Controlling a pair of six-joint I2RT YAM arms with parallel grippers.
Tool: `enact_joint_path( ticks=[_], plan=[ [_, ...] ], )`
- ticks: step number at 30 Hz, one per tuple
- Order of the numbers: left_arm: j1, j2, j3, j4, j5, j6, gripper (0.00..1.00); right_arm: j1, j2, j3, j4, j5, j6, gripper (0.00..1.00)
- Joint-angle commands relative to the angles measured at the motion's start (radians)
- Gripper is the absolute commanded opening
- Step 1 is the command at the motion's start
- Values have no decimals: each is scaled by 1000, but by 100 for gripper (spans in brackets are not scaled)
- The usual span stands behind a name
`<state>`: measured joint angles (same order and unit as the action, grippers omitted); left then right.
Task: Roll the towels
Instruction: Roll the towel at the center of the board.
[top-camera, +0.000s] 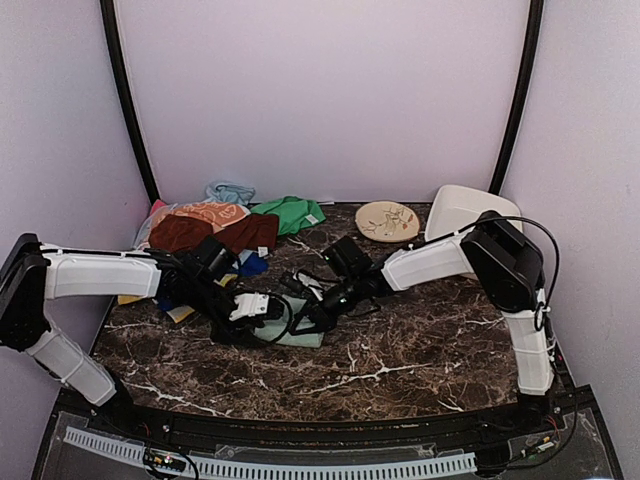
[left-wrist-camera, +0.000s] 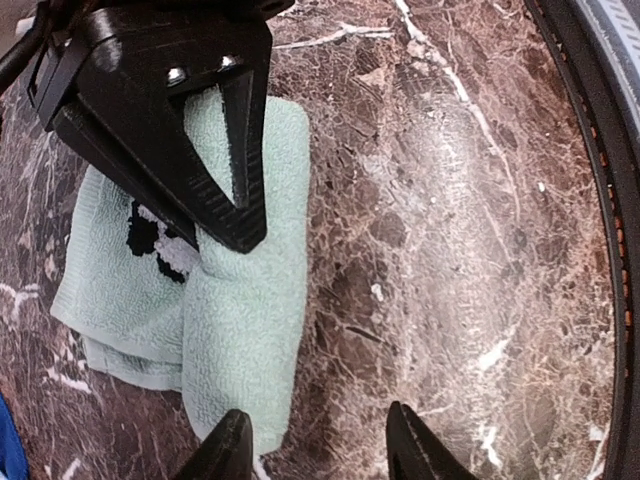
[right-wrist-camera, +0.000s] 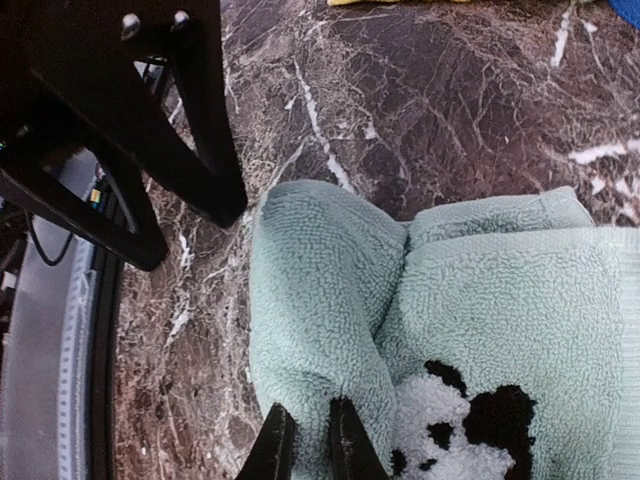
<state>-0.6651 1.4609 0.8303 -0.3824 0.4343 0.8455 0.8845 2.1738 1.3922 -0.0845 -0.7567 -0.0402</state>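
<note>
The mint-green towel (left-wrist-camera: 250, 330) lies on the dark, white-veined marble table (left-wrist-camera: 430, 250), in the middle of its near half between the two arms, and its long axis runs roughly parallel to the table's near edge. It is soft looped terry, partly doubled over. The long side nearer the edge is turned up into a thick rounded fold, and the rest lies flatter on the far side, with a fuzzy black-and-white motif (right-wrist-camera: 470, 420) on the flat part. The right gripper (right-wrist-camera: 308, 432) has its black fingers drawn narrow, pinching a ridge of the fold partway along its length. The left gripper (left-wrist-camera: 318, 432) stands with its fingers wide apart at one end of the fold, one fingertip at the towel's corner, the other over bare stone, and nothing between them. At the back left of the table, well apart from the mint one, sits a loose crumpled heap: a maroon towel (top-camera: 250, 232), a peach towel (top-camera: 205, 212), a bright green towel (top-camera: 290, 213) and a pale blue towel (top-camera: 230, 190). A round cream plate (top-camera: 387, 220) with a leaf pattern lies just right of the heap
</note>
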Motion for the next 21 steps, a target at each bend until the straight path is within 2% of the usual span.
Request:
enact_joint_path(
  ticks=[1,5,10,18,21],
  plan=[
    [-44,91,94,66,-103,44,48,-25,75,-76,-55,-93,132,2],
    [-82,167,164,80,-127,49,48,-52,76,-129,57,-124,207,2],
    [-108,229,182,73,-122,76,45,-72,79,-189,192,-144,290,4],
    [-137,257,223,28,-86,44,42,-88,99,-207,236,-130,329,4],
    [-149,222,221,-8,-73,38,45,-103,98,-228,258,-113,354,4]
  ],
)
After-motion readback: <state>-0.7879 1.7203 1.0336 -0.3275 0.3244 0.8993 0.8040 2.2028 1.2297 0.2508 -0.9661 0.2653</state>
